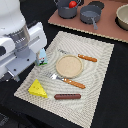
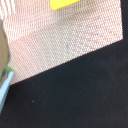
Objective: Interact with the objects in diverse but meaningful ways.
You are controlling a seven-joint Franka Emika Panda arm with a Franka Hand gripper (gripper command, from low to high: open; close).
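Note:
My gripper [image 1: 36,59] hangs low over the woven placemat's edge at the exterior view's left, and the white arm hides its fingers. A white carton [image 1: 43,56] with green-blue print stands right beside it; it is not gripped. The yellow holed cheese wedge [image 1: 37,88] lies on the mat's near corner, and its edge shows in the wrist view as the cheese [image 2: 67,3]. A brown sausage [image 1: 67,96] lies along the mat's front. The red tomato [image 1: 73,4] sits in a grey pot at the back. A green-blue strip, likely the carton [image 2: 4,87], touches the wrist view's border.
A tan plate [image 1: 69,65] sits mid-mat, with an orange-handled fork [image 1: 69,80] in front of it and a knife [image 1: 84,57] behind it. A wooden board [image 1: 107,30] at the back holds a grey pot [image 1: 66,10], a dark pan [image 1: 90,15] and a bowl [image 1: 123,16]. Black tabletop surrounds the placemat [image 1: 95,85].

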